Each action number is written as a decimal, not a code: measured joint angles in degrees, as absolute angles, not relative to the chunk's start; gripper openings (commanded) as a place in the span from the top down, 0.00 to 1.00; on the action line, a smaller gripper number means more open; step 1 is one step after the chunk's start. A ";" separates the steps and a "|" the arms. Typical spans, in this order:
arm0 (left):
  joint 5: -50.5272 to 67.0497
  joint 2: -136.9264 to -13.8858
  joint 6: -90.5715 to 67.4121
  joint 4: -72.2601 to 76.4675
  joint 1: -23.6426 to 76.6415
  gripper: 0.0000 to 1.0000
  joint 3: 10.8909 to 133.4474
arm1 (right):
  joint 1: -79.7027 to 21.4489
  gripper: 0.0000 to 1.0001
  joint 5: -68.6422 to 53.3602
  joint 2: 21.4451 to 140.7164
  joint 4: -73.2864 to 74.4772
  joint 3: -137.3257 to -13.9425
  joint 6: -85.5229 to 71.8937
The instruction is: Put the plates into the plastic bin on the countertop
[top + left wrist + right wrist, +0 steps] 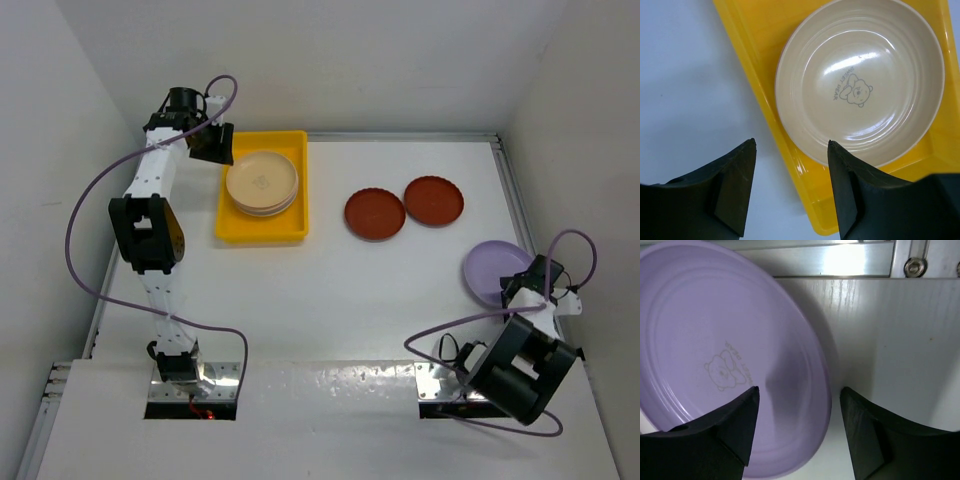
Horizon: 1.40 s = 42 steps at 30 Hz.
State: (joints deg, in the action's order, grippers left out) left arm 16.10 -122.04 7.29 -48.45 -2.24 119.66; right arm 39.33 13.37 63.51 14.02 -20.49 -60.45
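Note:
The yellow plastic bin [230,222] sits at the back left of the white countertop [340,290]; it also shows in the left wrist view [765,60]. A stack of plates with a cream plate [262,180] on top lies in it [860,80]. My left gripper [212,146] is open and empty above the bin's left wall [792,145]. Two dark red plates [374,214] [433,200] lie side by side mid-table. A lilac plate [493,270] lies at the right edge. My right gripper [522,285] is open with the jaws on either side of the lilac plate's rim [799,390] [715,340].
A metal edge rail [510,190] runs along the right side, close behind the lilac plate, and shows in the right wrist view [830,260]. White walls enclose the table at the back and sides. Purple cables loop from both arms.

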 measured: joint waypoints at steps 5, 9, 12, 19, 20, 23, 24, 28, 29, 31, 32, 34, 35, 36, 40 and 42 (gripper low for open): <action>16.19 -122.04 7.29 -48.49 -2.24 0.38 119.66 | 40.18 0.51 11.31 68.69 9.34 -21.45 -58.96; 16.25 -122.02 7.35 -48.51 -2.24 0.38 119.66 | 40.40 0.87 10.48 70.41 7.57 -21.54 -58.63; 16.21 -121.91 7.60 -48.51 -2.24 0.38 119.31 | 40.42 1.00 10.00 69.60 7.40 -21.02 -59.57; 18.65 -121.49 8.80 -48.88 -2.24 0.34 118.74 | 36.40 1.00 14.66 59.29 13.78 -23.70 -58.15; 19.53 -121.45 8.91 -48.90 -2.24 0.34 118.74 | 34.98 1.00 15.70 57.54 14.31 -24.86 -57.89; 22.72 -121.23 9.06 -48.93 -2.24 0.33 118.76 | 30.20 1.00 18.06 52.60 13.43 -29.95 -57.14; 23.70 -121.16 9.15 -48.93 -2.24 0.33 118.76 | 28.82 1.00 18.72 51.79 12.88 -31.99 -57.19; 27.88 -120.95 9.26 -49.12 -2.24 0.30 119.13 | 21.85 1.00 21.04 53.41 12.45 -40.34 -57.23; 28.45 -120.86 9.28 -49.19 -2.22 0.30 119.22 | 19.73 1.00 21.76 54.28 11.81 -41.15 -57.36; 29.39 -120.62 9.50 -49.23 -2.04 0.30 119.48 | 13.43 1.00 22.55 56.80 10.35 -41.58 -57.89; 29.58 -120.53 9.63 -49.25 -1.93 0.30 119.63 | 9.98 1.00 22.57 58.33 10.35 -41.50 -58.67; 29.87 -120.36 9.85 -49.17 -1.56 0.30 119.74 | 3.84 1.00 22.55 61.65 10.04 -40.99 -60.18; 29.95 -120.27 9.87 -49.21 -1.34 0.29 119.74 | 0.43 1.00 22.52 63.68 9.52 -40.80 -60.97; 30.04 -120.18 9.91 -49.21 -0.99 0.29 119.74 | -2.90 1.00 22.48 66.04 8.69 -40.73 -61.56; 30.39 -119.48 10.07 -49.28 0.99 0.28 119.72 | -14.26 1.00 19.70 78.78 6.24 -45.41 -58.65; 30.63 -118.78 10.13 -49.23 2.13 0.28 119.48 | -18.85 1.00 17.34 86.35 7.88 -53.30 -55.27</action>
